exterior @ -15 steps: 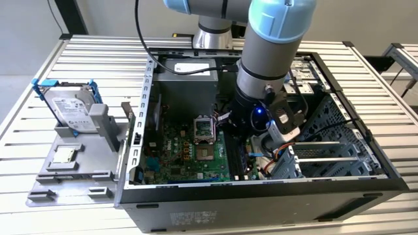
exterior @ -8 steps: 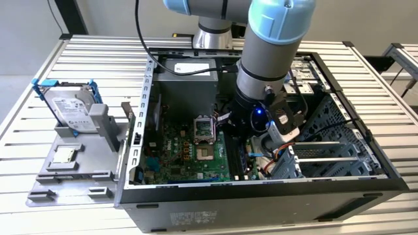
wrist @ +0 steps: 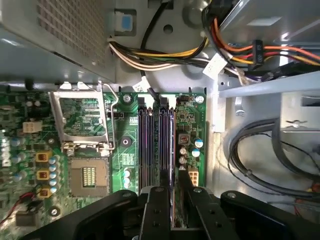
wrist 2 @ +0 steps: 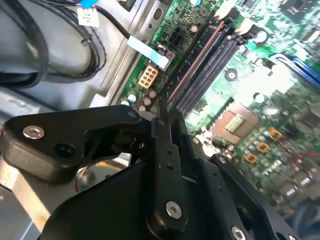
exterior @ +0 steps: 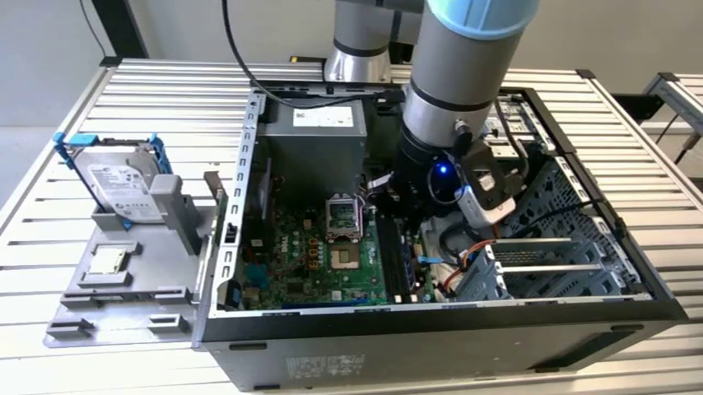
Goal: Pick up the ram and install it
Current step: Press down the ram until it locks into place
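As one claw pinches, one ram (edge-on)

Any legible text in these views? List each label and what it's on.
Nothing reads clearly.
Hard drive label: too small.
Power supply label: too small.
Case front sticker: blurred.
Cable tag in the second wrist view: blurred.
Cable tag in the first wrist view: blurred.
Motherboard markings: too small.
Ram, edge-on in the tool: no print visible.

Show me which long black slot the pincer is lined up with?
The outermost slot, farthest from the square processor socket, along the board's edge. The pincer, gripping the ram, sits over its end; the other slots lie beside it.
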Available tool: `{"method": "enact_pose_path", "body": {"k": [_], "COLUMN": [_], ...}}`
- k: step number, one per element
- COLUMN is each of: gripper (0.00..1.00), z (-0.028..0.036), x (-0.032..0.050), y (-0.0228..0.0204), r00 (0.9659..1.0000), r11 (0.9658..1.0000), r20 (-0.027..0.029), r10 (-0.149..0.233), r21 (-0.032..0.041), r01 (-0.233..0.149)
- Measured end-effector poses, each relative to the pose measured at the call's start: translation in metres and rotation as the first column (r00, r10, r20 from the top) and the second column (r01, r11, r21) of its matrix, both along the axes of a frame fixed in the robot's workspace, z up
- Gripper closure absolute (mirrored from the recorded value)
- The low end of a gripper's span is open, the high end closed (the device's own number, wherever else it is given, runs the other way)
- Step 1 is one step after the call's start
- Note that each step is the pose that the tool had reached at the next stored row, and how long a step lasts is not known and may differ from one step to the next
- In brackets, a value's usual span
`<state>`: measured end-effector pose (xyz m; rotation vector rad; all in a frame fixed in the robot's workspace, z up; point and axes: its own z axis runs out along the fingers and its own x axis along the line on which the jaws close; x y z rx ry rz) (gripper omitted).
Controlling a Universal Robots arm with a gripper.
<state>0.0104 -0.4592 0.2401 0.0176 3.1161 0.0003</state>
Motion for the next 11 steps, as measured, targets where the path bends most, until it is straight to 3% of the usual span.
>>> {"method": "enact_pose_path", "body": {"k": [1,4,5,11], "gripper": [0.0,0.0,1.0,1.0], "z": [0.004,0.0044,0.0045,0.0045], "x": [0.0,0.0001,0.0,0.0], "y": [0.0,0.0,0.0,0.0], "r00": [1.0,1.0,1.0,1.0], "r11": [1.0,1.0,1.0,1.0], "r20": [0.0,0.0,0.0,0.0], "r10": [0.0,0.0,0.0,0.0], "r21": [0.0,0.0004,0.0003,0.0003], "r01": [0.0,0.0,0.0,0.0]}}
